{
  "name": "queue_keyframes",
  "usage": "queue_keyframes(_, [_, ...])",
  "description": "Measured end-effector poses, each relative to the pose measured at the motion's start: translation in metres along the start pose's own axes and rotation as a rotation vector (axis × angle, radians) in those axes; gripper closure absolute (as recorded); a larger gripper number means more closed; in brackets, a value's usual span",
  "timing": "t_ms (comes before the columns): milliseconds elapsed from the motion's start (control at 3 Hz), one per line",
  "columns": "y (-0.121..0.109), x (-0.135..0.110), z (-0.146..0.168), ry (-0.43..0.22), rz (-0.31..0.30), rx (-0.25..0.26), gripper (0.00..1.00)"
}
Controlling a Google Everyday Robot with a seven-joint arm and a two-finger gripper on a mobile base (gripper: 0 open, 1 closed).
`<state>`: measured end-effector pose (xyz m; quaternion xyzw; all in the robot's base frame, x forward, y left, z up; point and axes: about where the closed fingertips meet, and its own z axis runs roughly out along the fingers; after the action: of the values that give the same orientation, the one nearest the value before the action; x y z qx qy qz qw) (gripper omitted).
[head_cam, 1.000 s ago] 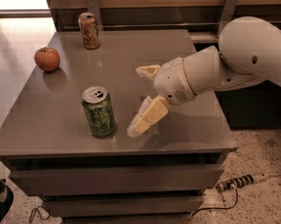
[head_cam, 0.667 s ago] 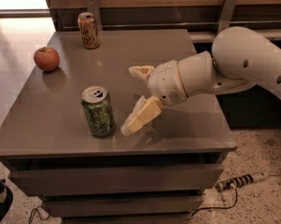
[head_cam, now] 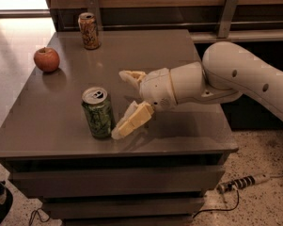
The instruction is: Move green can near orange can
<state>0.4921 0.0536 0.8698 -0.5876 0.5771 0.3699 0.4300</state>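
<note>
Green can [head_cam: 98, 113] stands upright; gripper [head_cam: 121, 105] has moved closer beside it, jaws apart.

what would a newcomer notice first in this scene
The big white arm stretches in from the right, its end effector open, with pale fingers spread just right of the green can near the table's front edge. After that, the orange can standing at the back edge and the red apple at the left edge of the grey table.
</note>
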Motion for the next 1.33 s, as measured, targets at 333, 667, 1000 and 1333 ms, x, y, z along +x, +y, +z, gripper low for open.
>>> queue_keyframes(333, [0.004,-0.001,0.014,-0.028,0.011,-0.021,0.00])
queue_keyframes(667, [0.008,-0.002,0.024,-0.064,0.027,-0.030,0.00])
queue_keyframes(1000, [0.013,-0.005,0.029,-0.098,0.032,-0.031,0.00])
queue_keyframes(1333, [0.017,-0.008,0.031,-0.123,0.025,-0.026,0.18])
